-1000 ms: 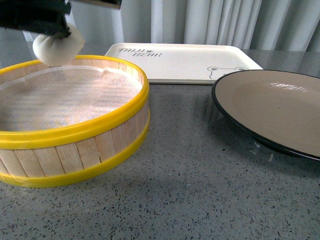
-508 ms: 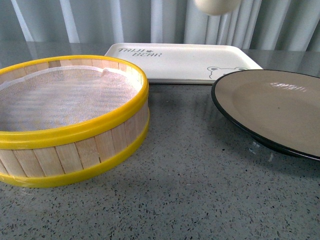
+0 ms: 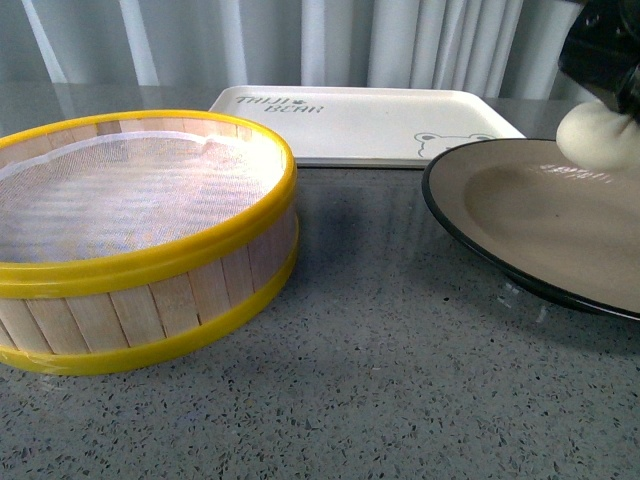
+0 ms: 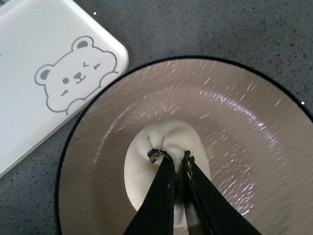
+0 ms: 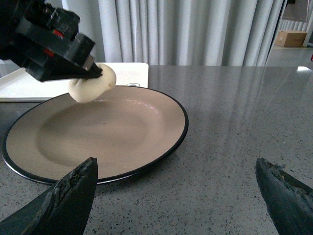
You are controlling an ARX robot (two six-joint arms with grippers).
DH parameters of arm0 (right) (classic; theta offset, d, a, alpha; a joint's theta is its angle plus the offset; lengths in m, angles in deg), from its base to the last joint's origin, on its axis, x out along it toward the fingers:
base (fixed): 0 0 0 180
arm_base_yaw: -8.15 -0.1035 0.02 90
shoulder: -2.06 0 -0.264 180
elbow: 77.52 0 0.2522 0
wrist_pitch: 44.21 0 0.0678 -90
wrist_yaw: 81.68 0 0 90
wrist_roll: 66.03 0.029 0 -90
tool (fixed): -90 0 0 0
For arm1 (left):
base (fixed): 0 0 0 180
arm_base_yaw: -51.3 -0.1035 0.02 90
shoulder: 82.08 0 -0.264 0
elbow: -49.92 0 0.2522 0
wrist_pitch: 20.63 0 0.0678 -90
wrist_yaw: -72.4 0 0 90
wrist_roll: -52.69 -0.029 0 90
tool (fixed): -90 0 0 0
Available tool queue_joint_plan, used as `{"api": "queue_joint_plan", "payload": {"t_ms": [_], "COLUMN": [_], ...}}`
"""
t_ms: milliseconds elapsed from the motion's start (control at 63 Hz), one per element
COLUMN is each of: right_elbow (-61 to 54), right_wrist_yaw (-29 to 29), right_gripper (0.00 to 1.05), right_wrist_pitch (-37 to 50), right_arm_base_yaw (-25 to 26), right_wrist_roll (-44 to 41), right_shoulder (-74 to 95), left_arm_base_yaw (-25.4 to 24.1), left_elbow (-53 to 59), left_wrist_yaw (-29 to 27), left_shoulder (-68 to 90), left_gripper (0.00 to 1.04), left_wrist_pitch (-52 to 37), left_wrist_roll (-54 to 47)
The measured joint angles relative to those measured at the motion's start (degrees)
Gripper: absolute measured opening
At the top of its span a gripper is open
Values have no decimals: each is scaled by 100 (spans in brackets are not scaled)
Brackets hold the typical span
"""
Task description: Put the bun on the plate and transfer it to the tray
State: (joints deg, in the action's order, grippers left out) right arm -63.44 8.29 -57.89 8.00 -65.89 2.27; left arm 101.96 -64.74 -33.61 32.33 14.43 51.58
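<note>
step: placing | left gripper (image 4: 176, 155) clamped on bun (image 4: 161, 137) just above plate (image 4: 234, 112) | next: lower, release gently, then plate to tray (image 4: 29, 49)

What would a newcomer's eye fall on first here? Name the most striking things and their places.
The white bun, pinched by its top in the left claw, hangs over the black-rimmed brown plate on the right. On the left stands a yellow-rimmed wooden steamer basket, holding only a cloth liner. Behind them lies a cream tray with a bear drawing.
</note>
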Motion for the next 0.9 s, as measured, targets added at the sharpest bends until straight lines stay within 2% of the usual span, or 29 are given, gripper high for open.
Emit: {"api": "queue_joint_plan", "payload": {"t_ms": [714,905], "right_elbow": [0,0], "right_wrist_yaw": [2,2], "right_gripper": [96,96], "right_wrist_pitch": [0,0], "right_arm_base_yaw": [0,0], "right_wrist_roll": [0,0], "right_shoulder": [0,0], "left_arm_base_yaw": [138,138], "left_elbow": [-70,-103], "left_wrist_yaw": [66,46], "left_shoulder": [415,424], "left_gripper": [4,34], "left_wrist_pitch": [177,181], "left_wrist_roll": [-85,-103]}}
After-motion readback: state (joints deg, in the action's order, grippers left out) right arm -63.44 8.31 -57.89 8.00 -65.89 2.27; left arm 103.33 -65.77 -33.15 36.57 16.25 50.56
